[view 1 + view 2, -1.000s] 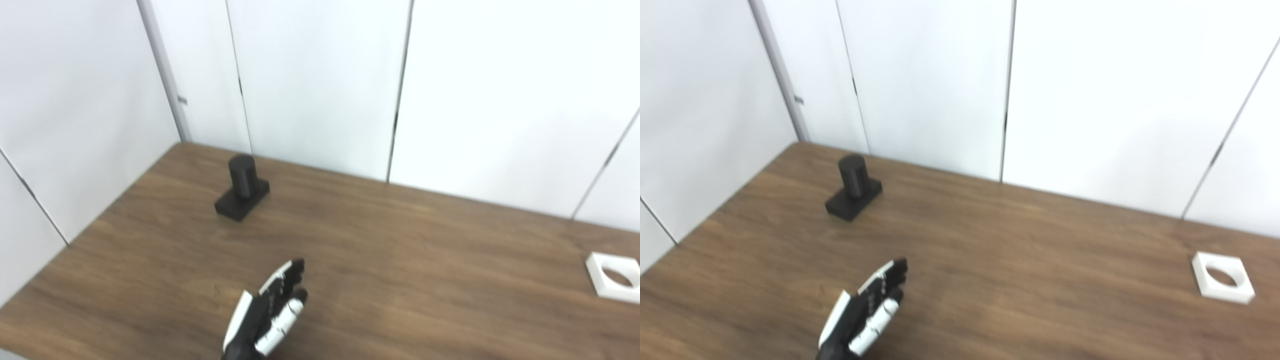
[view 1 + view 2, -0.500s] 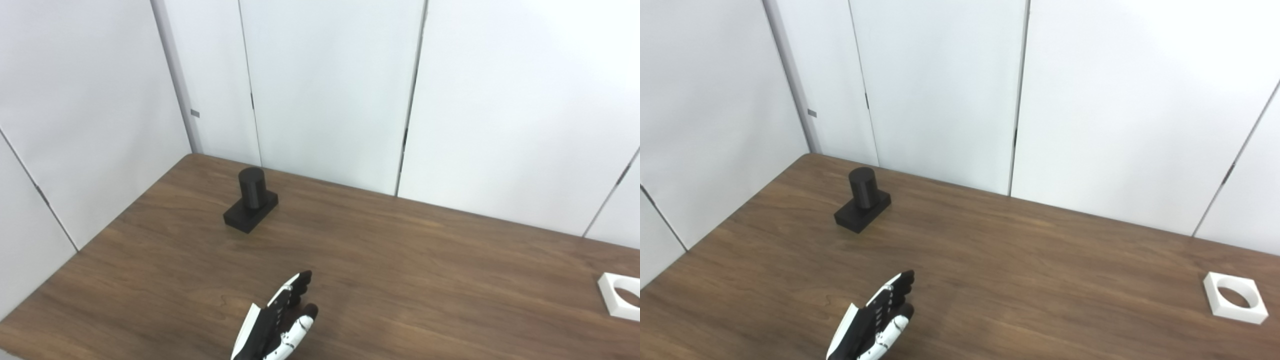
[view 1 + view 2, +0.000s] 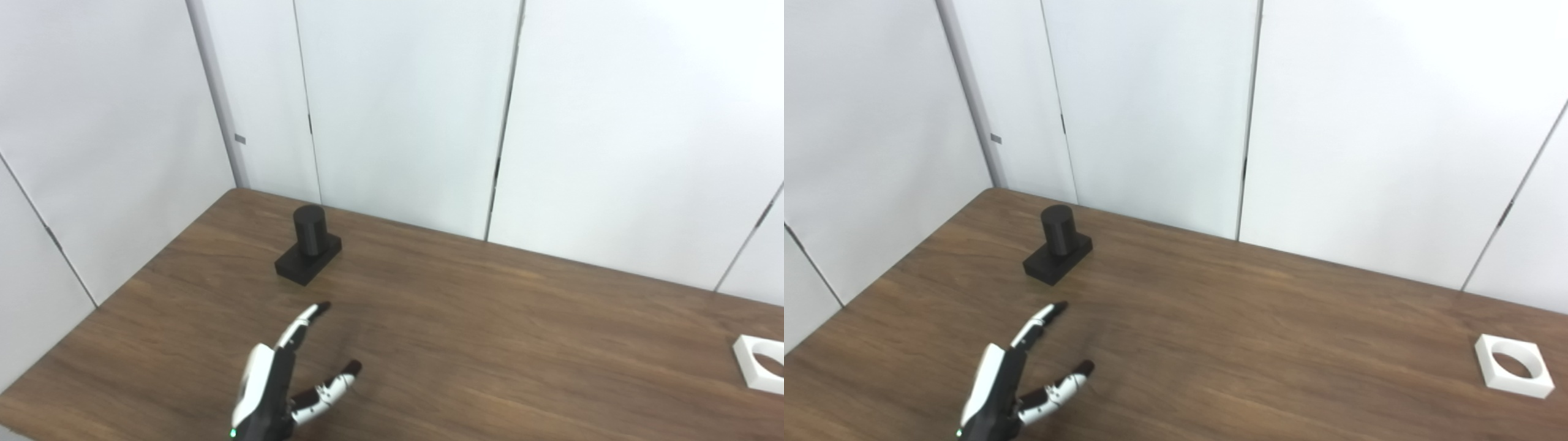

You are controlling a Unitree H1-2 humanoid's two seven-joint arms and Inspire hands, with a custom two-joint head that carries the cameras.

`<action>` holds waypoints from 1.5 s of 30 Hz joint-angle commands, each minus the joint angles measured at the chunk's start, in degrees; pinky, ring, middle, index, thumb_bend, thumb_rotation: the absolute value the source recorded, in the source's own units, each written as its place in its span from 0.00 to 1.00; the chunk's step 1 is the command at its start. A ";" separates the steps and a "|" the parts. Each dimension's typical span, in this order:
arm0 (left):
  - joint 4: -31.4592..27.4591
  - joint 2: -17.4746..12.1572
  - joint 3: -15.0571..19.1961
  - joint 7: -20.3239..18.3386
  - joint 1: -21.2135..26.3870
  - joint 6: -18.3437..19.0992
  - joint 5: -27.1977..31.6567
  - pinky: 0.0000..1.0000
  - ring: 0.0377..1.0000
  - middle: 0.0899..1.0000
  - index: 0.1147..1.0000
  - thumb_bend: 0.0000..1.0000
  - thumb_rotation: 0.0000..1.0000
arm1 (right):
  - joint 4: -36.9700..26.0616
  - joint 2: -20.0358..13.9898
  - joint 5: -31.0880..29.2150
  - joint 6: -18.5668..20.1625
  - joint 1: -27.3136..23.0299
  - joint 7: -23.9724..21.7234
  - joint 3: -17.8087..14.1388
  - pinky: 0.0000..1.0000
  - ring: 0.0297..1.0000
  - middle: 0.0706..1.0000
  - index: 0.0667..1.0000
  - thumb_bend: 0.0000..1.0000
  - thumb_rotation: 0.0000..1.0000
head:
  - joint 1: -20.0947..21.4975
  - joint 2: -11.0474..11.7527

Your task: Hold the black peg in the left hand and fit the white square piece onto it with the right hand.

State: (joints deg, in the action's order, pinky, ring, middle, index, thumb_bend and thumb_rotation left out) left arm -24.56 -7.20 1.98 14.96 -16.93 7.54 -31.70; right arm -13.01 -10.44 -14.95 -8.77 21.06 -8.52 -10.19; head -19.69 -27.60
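One black peg (image 3: pixel 308 246), one white square piece (image 3: pixel 1513 365) and one robot hand (image 3: pixel 278 384) are in view on the brown wooden desk (image 3: pixel 465 318), which is backed by white wall panels (image 3: pixel 398 110). The black peg is a short upright cylinder standing on a flat rectangular base of the same colour, set toward the far left corner of the desk. The white square piece is a flat block with a large round hole through its middle, lying at the desk's right side, well apart from the peg. The left robot hand, black and white, comes in at the bottom edge with its fingers (image 3: pixel 1040 320) stretched toward the peg and its thumb spread away from them; it is open, holds nothing and is apart from the peg. The right robot hand is out of sight. The right eye view shows the white square piece whole, while the left eye view cuts it off at the picture's right edge.
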 commanded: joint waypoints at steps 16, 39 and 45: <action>3.79 -5.69 7.34 -4.68 17.78 14.93 -14.37 0.77 0.87 0.87 0.85 0.84 0.53 | -0.57 -0.07 1.01 0.94 -0.11 0.58 0.65 1.00 1.00 0.94 0.92 0.63 1.00 | 0.44 -0.19; 28.64 -12.22 5.40 1.24 29.81 14.95 -13.92 0.92 0.89 0.86 0.79 0.86 0.55 | -1.18 -0.23 1.79 1.23 0.29 0.67 1.13 1.00 0.99 0.91 0.91 0.70 1.00 | 1.47 -0.33; 32.74 -13.51 4.04 2.34 31.76 15.20 -12.93 0.91 0.89 0.85 0.77 0.87 0.56 | -1.56 -0.17 1.89 1.56 0.59 0.70 1.20 1.00 0.98 0.91 0.91 0.70 1.00 | 1.63 -0.59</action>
State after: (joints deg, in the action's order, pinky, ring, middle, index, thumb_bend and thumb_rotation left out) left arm 7.97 -18.51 6.08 15.47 11.75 23.75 -44.25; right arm -13.74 -10.47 -13.62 -7.56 21.41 -7.60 -9.49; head -18.02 -28.12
